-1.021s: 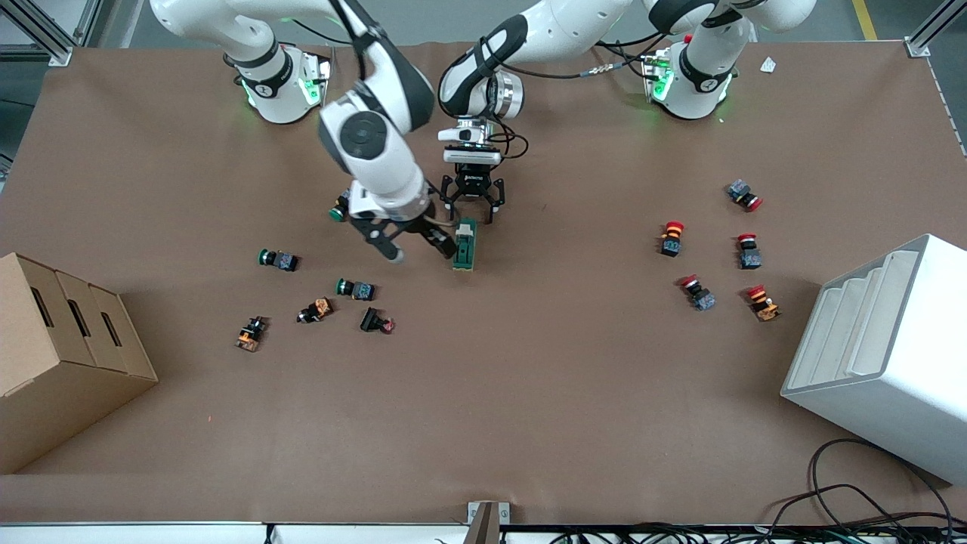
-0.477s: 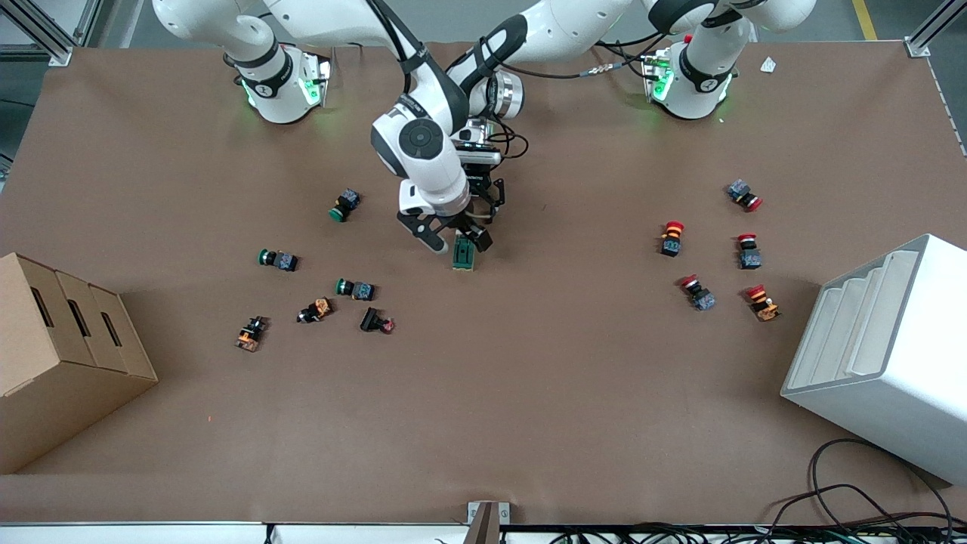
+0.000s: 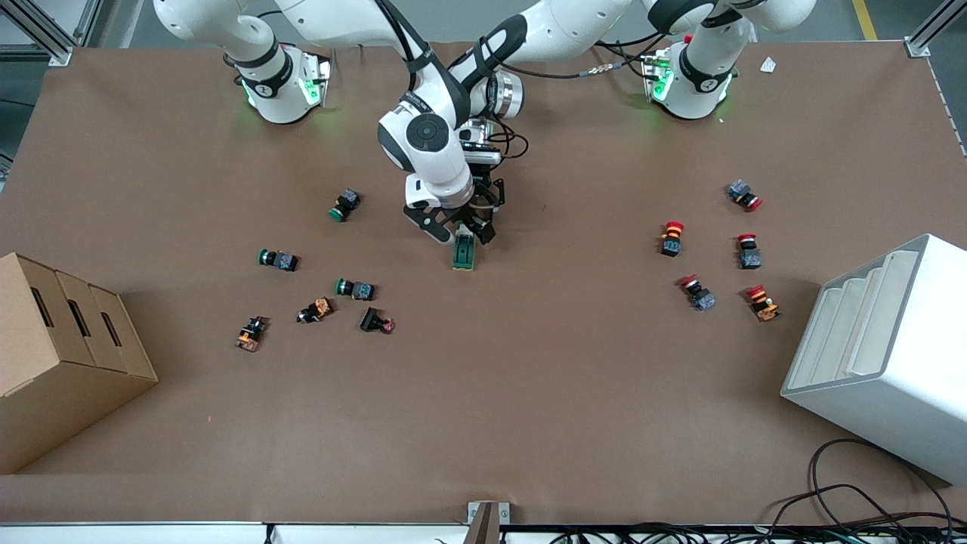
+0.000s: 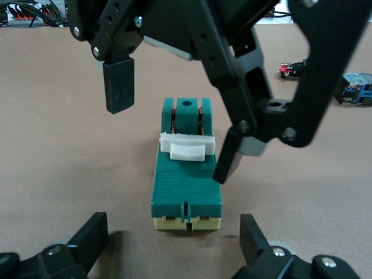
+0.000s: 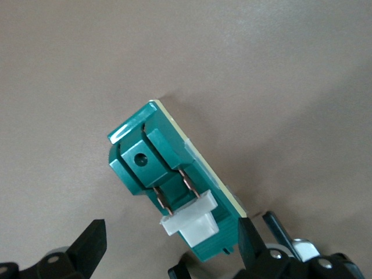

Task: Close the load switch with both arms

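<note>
The load switch (image 3: 464, 254) lies on the brown table mat near its middle, a dark-green block with a cream base. Its cream-white lever (image 4: 187, 146) sits across the top, with copper blades showing beside it. My right gripper (image 3: 459, 234) is open low over the switch end nearest the arm bases. Its fingers (image 4: 119, 87) stand either side of the lever (image 5: 196, 224). My left gripper (image 4: 173, 241) is open too, low over the mat just short of that same end, with nothing between its fingers (image 4: 93, 239). In the front view the right arm hides most of it.
Green-capped push-buttons (image 3: 278, 260) and others lie scattered toward the right arm's end, red-capped ones (image 3: 671, 236) toward the left arm's end. A cardboard box (image 3: 60, 355) and a white stepped rack (image 3: 884, 355) stand at the table's two ends.
The right arm has swung toward the left arm's end, bringing its open gripper from beside the switch to over the lever. The left gripper and the switch have stayed put.
</note>
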You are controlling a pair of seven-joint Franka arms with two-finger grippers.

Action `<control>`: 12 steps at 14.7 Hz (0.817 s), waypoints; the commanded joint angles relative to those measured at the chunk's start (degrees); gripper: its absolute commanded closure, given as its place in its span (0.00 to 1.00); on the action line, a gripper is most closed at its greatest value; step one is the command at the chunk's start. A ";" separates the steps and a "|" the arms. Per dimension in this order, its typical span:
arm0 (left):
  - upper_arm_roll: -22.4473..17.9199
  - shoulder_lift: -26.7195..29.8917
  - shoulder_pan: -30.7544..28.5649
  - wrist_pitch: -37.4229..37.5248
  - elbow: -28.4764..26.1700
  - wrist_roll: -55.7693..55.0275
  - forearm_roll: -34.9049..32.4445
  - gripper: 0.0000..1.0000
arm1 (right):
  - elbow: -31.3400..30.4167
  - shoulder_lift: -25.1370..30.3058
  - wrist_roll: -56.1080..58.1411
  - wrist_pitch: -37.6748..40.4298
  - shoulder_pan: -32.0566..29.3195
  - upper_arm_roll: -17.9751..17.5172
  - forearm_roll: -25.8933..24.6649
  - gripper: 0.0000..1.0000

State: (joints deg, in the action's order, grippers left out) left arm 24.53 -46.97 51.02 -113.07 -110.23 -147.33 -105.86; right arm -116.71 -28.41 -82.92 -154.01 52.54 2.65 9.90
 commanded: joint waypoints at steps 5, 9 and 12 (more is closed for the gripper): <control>-0.01 -3.12 1.45 0.05 0.72 -1.73 -1.10 0.00 | 2.19 -2.44 -0.22 -1.99 0.63 0.52 0.64 0.00; -0.01 -3.12 1.45 0.05 0.72 -1.73 -1.10 0.00 | 4.56 -3.06 -0.40 -1.99 0.10 0.43 0.73 0.00; 0.08 -3.04 1.45 0.13 0.72 -1.73 -1.10 0.00 | 6.23 -3.23 -0.05 -1.29 -1.30 0.43 0.91 0.00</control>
State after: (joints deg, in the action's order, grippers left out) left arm 24.51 -47.35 51.58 -111.86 -110.23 -147.55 -106.25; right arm -114.11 -30.31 -83.04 -154.31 52.44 2.80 10.15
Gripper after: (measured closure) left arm 0.000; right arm 0.000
